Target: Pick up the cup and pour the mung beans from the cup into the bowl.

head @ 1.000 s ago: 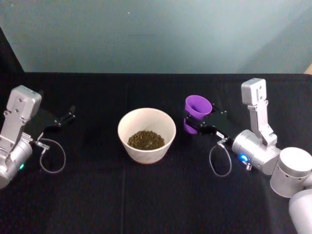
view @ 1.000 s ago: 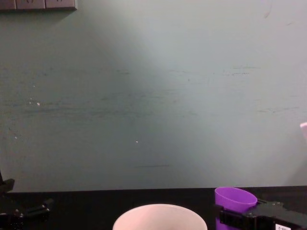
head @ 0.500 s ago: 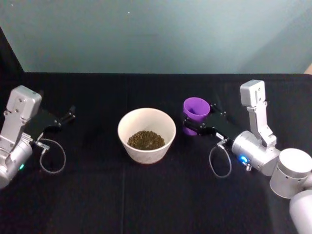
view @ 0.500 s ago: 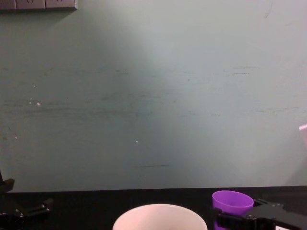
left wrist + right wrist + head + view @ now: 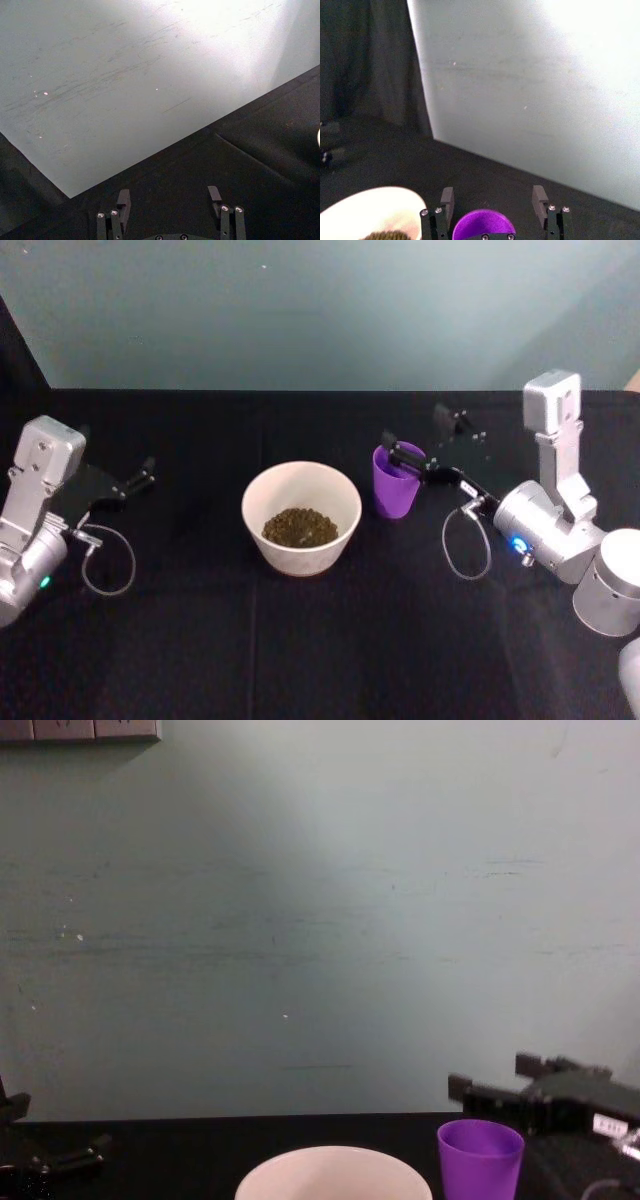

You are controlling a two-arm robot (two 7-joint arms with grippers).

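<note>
Cup [image 5: 396, 483] now released, upright beside the bowl [image 5: 301, 516], right end effector [image 5: 424, 436] spread apart just above it.

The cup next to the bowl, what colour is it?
The cup is purple, plainest in the head view.

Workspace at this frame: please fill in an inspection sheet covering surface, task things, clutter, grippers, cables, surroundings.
Surface: black cloth table.
Cup: purple, upright on the cloth, right of the bowl.
Bowl: white, mung beans inside.
Clutter: nothing seen.
Right gripper: open, raised over the cup, not gripping it.
Left gripper: open, parked at the table's left.
Cables: a loop at each wrist.
Surroundings: pale green wall.
</note>
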